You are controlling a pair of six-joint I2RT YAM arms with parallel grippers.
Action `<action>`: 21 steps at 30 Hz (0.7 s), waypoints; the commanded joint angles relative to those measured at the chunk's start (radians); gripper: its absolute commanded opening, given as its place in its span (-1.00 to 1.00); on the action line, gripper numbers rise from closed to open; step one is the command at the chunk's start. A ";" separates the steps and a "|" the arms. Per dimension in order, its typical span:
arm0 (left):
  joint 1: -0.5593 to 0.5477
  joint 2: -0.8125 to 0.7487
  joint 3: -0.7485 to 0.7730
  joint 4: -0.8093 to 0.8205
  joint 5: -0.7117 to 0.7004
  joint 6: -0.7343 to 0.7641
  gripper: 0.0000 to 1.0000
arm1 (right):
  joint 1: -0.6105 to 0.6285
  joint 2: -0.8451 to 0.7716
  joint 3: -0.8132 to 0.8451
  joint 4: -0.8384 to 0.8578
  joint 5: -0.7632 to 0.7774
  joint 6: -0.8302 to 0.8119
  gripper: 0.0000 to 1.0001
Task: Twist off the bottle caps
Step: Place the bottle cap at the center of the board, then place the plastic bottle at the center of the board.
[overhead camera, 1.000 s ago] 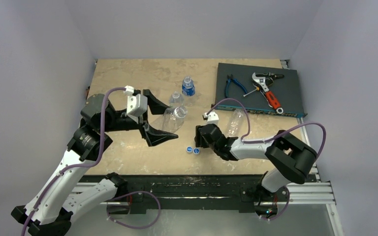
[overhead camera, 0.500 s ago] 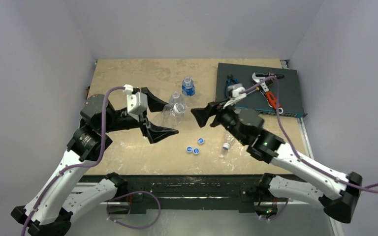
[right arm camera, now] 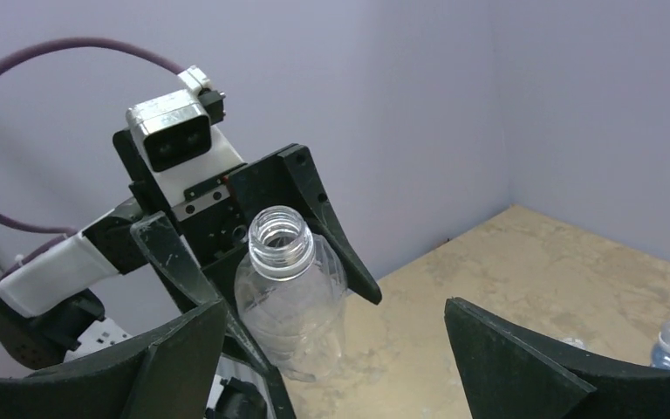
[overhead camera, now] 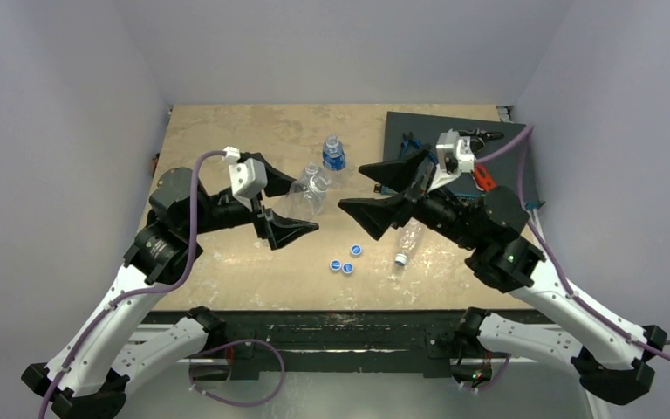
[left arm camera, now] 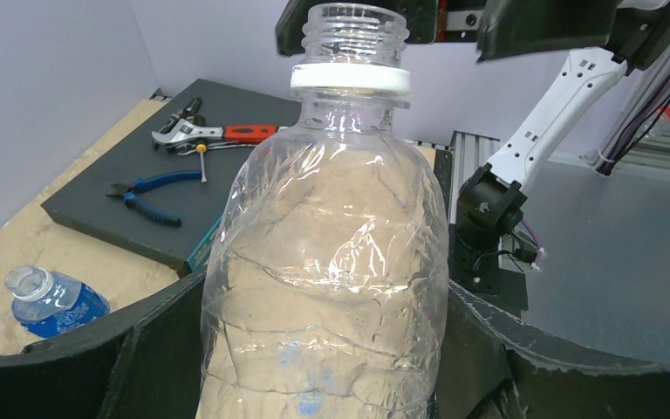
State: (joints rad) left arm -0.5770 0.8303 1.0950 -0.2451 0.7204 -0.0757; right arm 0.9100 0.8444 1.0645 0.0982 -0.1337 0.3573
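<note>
The left gripper (overhead camera: 305,208) is clamped around the body of a crinkled clear bottle (left arm camera: 323,262), whose neck is open, with a white ring (left arm camera: 350,79) below the thread. The neck points at the right gripper (overhead camera: 351,187), whose jaws are spread wide and grasp nothing; they stand just beyond the neck, apart from it. On the table (overhead camera: 227,140) between the arms lie three blue caps (overhead camera: 336,264), close together. Just right of them a second bottle (overhead camera: 410,237) lies on its side, blue cap (overhead camera: 399,259) on. Behind the held one stand a third bottle (overhead camera: 311,171) and a blue-labelled bottle (overhead camera: 333,155), its neck open. Pliers (left arm camera: 148,188) and a wrench (left arm camera: 214,133) lie on a dark, flat box-like device at far right
</note>
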 commanded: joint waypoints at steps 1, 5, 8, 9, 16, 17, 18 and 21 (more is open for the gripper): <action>0.001 -0.002 -0.002 0.067 0.012 -0.033 -1.00 | 0.004 0.067 0.060 0.069 -0.099 0.006 0.97; 0.001 0.000 -0.010 0.065 0.030 -0.034 -1.00 | 0.004 0.116 0.064 0.165 -0.134 0.038 0.95; 0.000 -0.002 -0.019 0.063 0.025 -0.027 -1.00 | 0.004 0.160 0.068 0.221 -0.139 0.066 0.88; 0.000 -0.001 -0.021 0.062 0.023 -0.027 -1.00 | 0.004 0.174 0.074 0.232 -0.139 0.071 0.84; 0.003 0.001 -0.020 0.063 0.013 -0.026 -1.00 | 0.008 0.228 0.080 0.280 -0.155 0.112 0.40; 0.002 0.002 -0.020 0.066 0.013 -0.027 -1.00 | 0.012 0.234 0.080 0.280 -0.153 0.115 0.31; 0.003 0.005 -0.019 0.069 0.014 -0.030 -1.00 | 0.015 0.239 0.080 0.278 -0.148 0.118 0.17; 0.002 0.014 -0.016 0.075 0.015 -0.037 -1.00 | 0.034 0.258 0.085 0.266 -0.127 0.112 -0.23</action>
State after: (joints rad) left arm -0.5747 0.8402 1.0733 -0.2256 0.7162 -0.0944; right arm 0.9249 1.0832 1.1080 0.3355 -0.2817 0.4664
